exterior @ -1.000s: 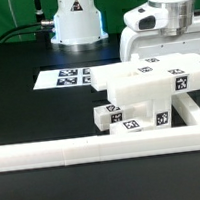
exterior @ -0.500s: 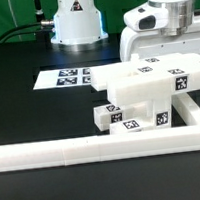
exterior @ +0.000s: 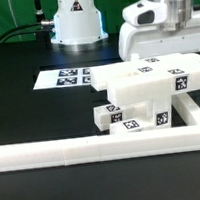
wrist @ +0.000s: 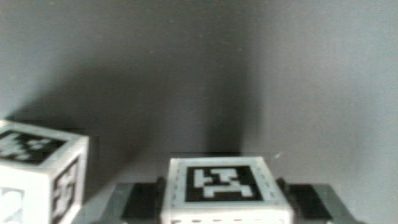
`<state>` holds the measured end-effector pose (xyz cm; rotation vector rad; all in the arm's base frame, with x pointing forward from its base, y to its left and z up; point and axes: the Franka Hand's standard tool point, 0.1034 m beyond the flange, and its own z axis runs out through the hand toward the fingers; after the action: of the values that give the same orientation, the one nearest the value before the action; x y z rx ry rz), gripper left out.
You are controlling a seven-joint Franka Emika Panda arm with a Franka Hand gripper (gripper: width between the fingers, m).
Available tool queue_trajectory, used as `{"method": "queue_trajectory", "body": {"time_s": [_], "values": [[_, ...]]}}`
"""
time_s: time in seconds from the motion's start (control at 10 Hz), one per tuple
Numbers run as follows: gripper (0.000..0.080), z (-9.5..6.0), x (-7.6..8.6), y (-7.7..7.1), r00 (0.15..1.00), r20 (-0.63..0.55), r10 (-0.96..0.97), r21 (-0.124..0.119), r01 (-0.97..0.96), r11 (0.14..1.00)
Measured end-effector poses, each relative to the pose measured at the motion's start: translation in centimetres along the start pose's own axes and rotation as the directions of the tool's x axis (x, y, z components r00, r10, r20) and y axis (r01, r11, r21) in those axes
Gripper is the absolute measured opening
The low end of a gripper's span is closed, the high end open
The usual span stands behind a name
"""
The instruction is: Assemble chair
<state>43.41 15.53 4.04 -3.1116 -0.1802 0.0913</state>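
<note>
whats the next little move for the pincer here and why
Probably a short straight lift. In the wrist view the pincer looks shut on a tagged white piece, fingers tight on both sides, and a second tagged piece stands close beside it, so sideways motion risks a bump.

Exterior view bright, even light from above; white chair parts (exterior: 146, 83) slightly blown out, soft shadows on black table (exterior: 24, 117). Wrist view dim, grainy, blurred; tagged piece (wrist: 221, 185) soft-focus.
</note>
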Motion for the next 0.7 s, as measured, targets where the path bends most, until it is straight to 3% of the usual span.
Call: {"method": "queue_trajectory", "body": {"time_s": [0.2, 0.4, 0.5, 0.7], "values": [[0.0284, -3.9, 0.7, 2.3, 0.999, 0.034, -0.033, 0.019, 0.032, 0.999], [0.0284, -6.5, 2.2, 4.1, 0.997, 0.080, -0.015, 0.036, 0.013, 0.999], [0.0284, -6.8, 3.0, 4.2, 0.995, 0.103, -0.012, 0.039, 0.008, 0.999], [0.0284, -6.4, 2.9, 4.1, 0.995, 0.096, -0.013, 0.037, 0.009, 0.999]]}}
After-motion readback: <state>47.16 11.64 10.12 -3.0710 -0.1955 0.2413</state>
